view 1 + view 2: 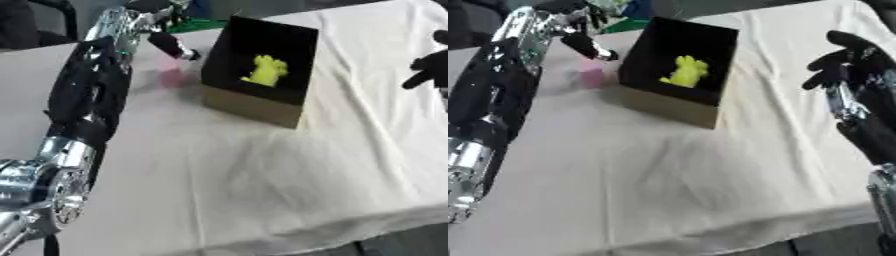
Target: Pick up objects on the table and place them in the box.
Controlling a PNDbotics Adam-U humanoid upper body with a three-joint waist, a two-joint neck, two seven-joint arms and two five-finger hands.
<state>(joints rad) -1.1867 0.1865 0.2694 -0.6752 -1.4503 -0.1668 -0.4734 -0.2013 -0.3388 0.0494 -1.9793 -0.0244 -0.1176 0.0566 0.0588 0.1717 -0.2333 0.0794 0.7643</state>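
Cream cloth (pixel 262 185) covers the table, creased and falling over the near edge. On it, toward the far side, stands the box (pixel 677 75), black inside with tan cardboard showing on its near outer wall, flat on the cloth with its opening facing up. The left arm (pixel 83 100), black with silver joints, runs up the left side of both views from the near corner to the far end of the table. Its left hand (pixel 584 44) is above the cloth just left of the box; one dark finger with a pale tip points down and toward the box, but the remaining fingers are blurred, so I cannot tell how far the hand is open or whether it touches anything. The right hand (pixel 852 62) shows at the right edge, raised over the cloth and well apart from the box, fingers spread and relaxed, holding nothing. Inside the box lies a yellow toy (pixel 684 71), lumpy, with two small points at its top, resting in the middle of the black floor. A pink block (pixel 591 72) sits on the cloth just beside the box's left wall, below the left hand's finger; whether the finger meets it cannot be told. No writing or label can be read on anything.
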